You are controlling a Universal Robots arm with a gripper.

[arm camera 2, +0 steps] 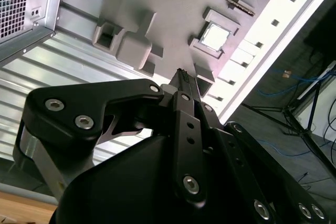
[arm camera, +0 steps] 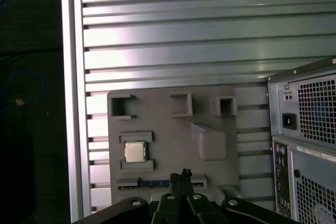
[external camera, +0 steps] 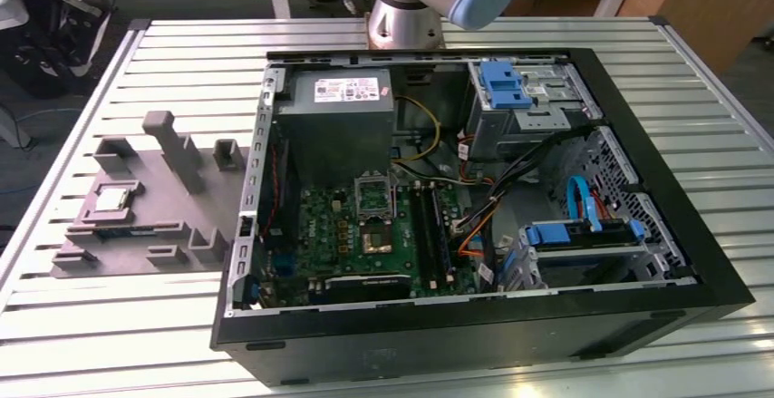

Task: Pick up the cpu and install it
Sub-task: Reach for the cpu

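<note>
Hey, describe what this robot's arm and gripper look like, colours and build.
The arm is a silvery-grey metal tube with a rounded light-blue joint cap. The gripper is matte black, built of angular linked plates fastened with shiny silver bolts, narrowing to a slim tip.

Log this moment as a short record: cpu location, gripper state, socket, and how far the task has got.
cpu: lies flat in a recess of the grey fixture tray, outside the case
fixture tray: on the slatted table, at the exterior view's left of the open PC case
gripper: shut, holding nothing, apart from the cpu
socket: on the motherboard inside the PC case, dark centre, cpu not in it
progress: cpu not yet picked up
</note>
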